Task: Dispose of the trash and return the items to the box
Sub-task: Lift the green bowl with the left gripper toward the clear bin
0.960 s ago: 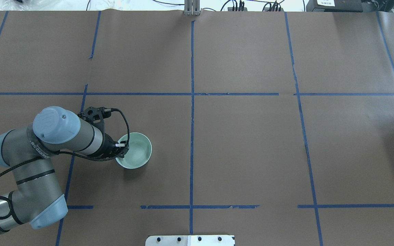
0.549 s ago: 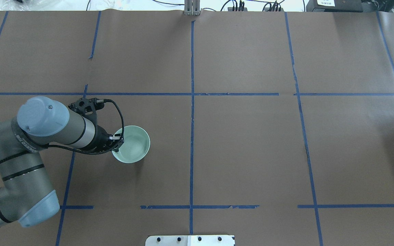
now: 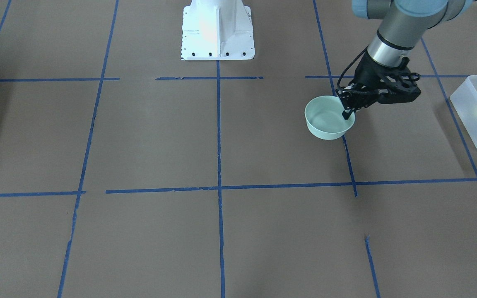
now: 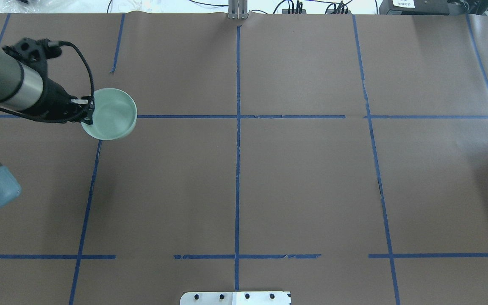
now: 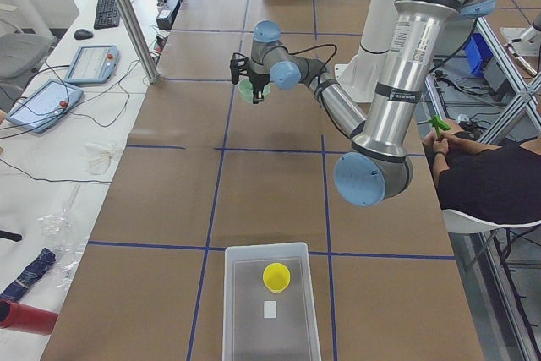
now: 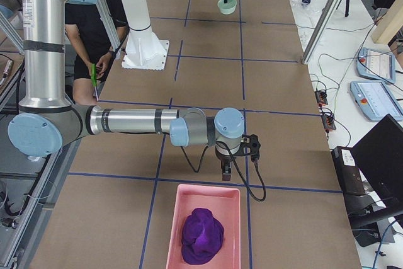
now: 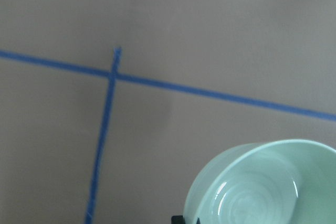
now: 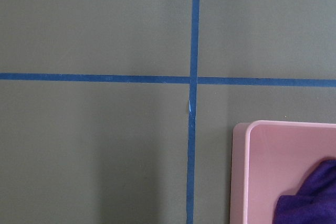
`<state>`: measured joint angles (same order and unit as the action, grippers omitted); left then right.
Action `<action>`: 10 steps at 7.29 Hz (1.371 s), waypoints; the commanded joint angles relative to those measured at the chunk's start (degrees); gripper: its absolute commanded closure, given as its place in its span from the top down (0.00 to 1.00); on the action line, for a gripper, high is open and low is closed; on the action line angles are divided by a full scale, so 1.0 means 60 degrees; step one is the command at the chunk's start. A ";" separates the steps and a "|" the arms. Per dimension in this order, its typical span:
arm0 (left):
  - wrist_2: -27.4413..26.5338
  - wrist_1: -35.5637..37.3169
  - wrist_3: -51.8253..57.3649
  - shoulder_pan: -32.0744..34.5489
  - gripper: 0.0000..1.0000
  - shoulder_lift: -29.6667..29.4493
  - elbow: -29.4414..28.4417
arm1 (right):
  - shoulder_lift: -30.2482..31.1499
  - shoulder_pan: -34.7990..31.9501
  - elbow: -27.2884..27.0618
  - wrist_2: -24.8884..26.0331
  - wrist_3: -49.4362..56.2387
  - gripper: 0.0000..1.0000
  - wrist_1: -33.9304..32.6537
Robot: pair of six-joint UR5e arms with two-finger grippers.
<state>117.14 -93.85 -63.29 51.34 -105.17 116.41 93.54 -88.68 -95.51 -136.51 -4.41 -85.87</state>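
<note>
Left claw (image 3: 347, 114) is clamped on the rim of a pale green bowl (image 3: 325, 120), one finger inside the bowl and one outside. The bowl hangs upright and looks lifted off the counter (image 3: 147, 136).

Key relation: the box (image 3: 476, 124), a frosted white tub, sits well apart from the bowl, toward the robot's left end of the counter. That is to the right in the front view. Its long axis seems to run approx. along the counter's length, with a short end facing the bowl.

The left arm is by far the nearer. The right claw (image 6: 227, 171) hangs at the opposite end, just beside a pink tray (image 6: 173, 231) holding a purple cloth (image 6: 203, 234); can't tell whether it is open or closed.

Surface: flat brown paper w/ a blue tape grid (image 3: 218, 124).

Room: a yellow cup (image 5: 276, 276) is already in the box, toward the end nearer the bowl. More bare floor shows past the cup, so the bowl prob. fits there.
</note>
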 commanded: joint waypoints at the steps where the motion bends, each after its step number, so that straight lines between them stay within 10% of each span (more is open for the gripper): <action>1: 0.0091 0.0685 0.2248 0.1209 0.00 0.0096 -0.0124 | -0.0120 0.0000 0.0055 -0.0055 -0.0011 1.00 -0.0015; 10: -0.0186 -0.0200 1.0677 0.6425 0.00 0.1676 -0.3896 | -0.0077 -0.0014 -0.0048 -0.0378 -0.0012 1.00 0.0438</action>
<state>116.93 -91.76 -2.77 86.78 -96.46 98.05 92.91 -88.77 -95.84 -138.85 -4.44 -84.42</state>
